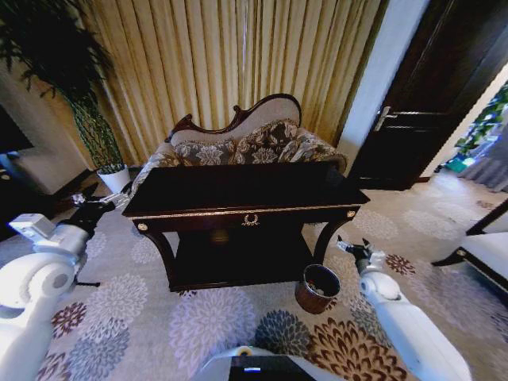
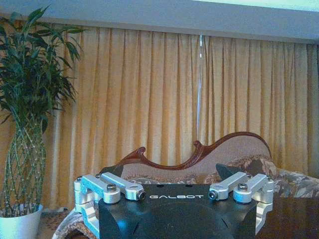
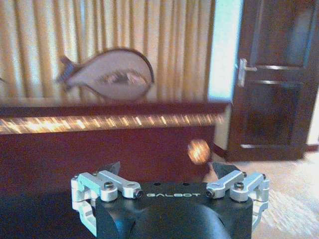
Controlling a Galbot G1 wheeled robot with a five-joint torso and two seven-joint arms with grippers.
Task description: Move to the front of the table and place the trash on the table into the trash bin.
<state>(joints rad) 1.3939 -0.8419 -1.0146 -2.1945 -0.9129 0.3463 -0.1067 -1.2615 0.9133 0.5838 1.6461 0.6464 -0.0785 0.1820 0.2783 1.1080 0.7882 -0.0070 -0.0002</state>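
At the far left of the head view the left gripper hung at mid-height, just off the left end of the table, its fingers spread apart with nothing between them; in the left wrist view the same gripper showed both dark fingertips wide apart against the curtain, with a potted plant at the left edge and the sofa low in the middle. The table filled the centre of the head view, its dark glossy top showing no bottle or paper scraps that could be made out, the sofa just above it and the plant in the upper left. Right of centre and lower, the trash bin stood on the patterned carpet near the table's right front leg. Just right of the bin the right gripper hovered near that leg, fingers parted and empty; the right wrist view showed it facing the table's side, a dark door at the right
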